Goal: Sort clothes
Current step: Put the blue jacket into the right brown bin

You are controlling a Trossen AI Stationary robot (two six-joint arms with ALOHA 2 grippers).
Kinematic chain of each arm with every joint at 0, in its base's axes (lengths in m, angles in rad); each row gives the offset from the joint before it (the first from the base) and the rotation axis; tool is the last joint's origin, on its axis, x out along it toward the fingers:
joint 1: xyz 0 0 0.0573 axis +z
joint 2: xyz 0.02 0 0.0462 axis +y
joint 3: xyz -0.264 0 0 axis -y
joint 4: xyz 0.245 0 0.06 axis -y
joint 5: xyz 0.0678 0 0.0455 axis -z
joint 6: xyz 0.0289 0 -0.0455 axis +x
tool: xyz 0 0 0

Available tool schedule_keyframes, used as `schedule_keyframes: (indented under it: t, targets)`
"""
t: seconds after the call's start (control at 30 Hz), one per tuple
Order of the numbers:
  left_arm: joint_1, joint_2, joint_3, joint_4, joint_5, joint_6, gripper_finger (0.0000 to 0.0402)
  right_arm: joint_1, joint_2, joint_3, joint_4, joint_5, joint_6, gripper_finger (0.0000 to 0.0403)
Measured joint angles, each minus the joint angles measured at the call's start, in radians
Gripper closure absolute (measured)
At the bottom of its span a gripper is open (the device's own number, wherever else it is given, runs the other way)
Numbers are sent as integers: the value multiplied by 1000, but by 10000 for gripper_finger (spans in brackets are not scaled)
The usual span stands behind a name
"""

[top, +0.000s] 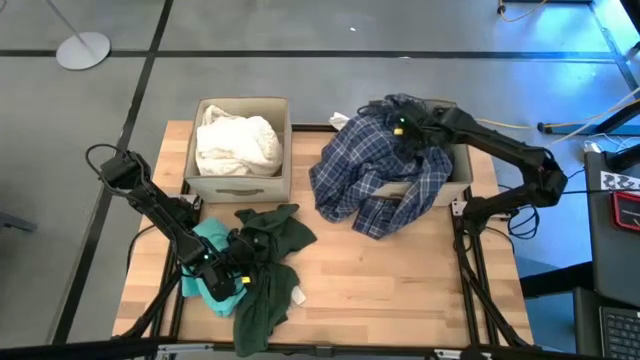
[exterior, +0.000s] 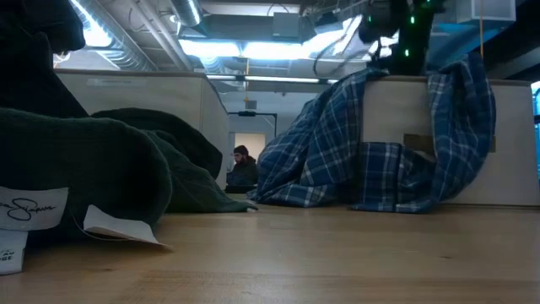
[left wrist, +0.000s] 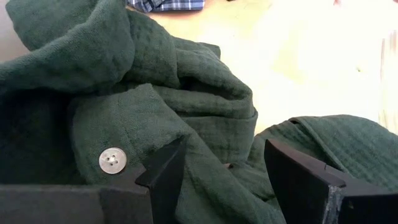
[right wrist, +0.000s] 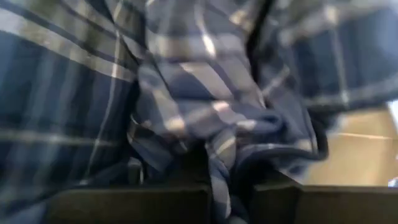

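Wood-top table point(top: 400, 270) on grey floor point(top: 300, 30) marked with dark lines. Round white stand base point(top: 83, 49) on the floor at the far left. Yellow cable point(top: 520, 10) near the far right corner. Low view: open ceiling with ducts and bright strip lights point(exterior: 253, 49), white partition walls point(exterior: 143, 93), a lit doorway point(exterior: 247, 143) at the back, 1 person point(exterior: 242, 166) seated in front of it.

Plaid shirt point(top: 375, 175) over right box point(top: 462, 168)
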Motion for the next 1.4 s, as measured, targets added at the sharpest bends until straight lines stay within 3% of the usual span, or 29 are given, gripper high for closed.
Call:
schedule_keyframes:
  t: [0.4, 0.67, 0.77, 0.97, 1.17, 1.4]
  targets:
    - [0, 0, 0, 0, -3, -6, 192, -122, 16, -281, 253, -251, 22, 383]
    - [0, 0, 0, 0, -4, -7, 192, -177, 34, -327, 264, -276, 45, 379]
    - [0, 0, 0, 0, -4, -7, 192, -176, 35, -318, 252, -274, 46, 359]
    - [0, 0, 0, 0, -4, -7, 192, -175, 36, -228, 149, -249, 48, 270]
    - [0, 0, 0, 0, -4, -6, 192, -175, 36, -31, -28, -241, 50, 179]
    - [0, 0, 0, 0, -7, -2, 192, -165, 36, 252, -164, -245, 52, 126]
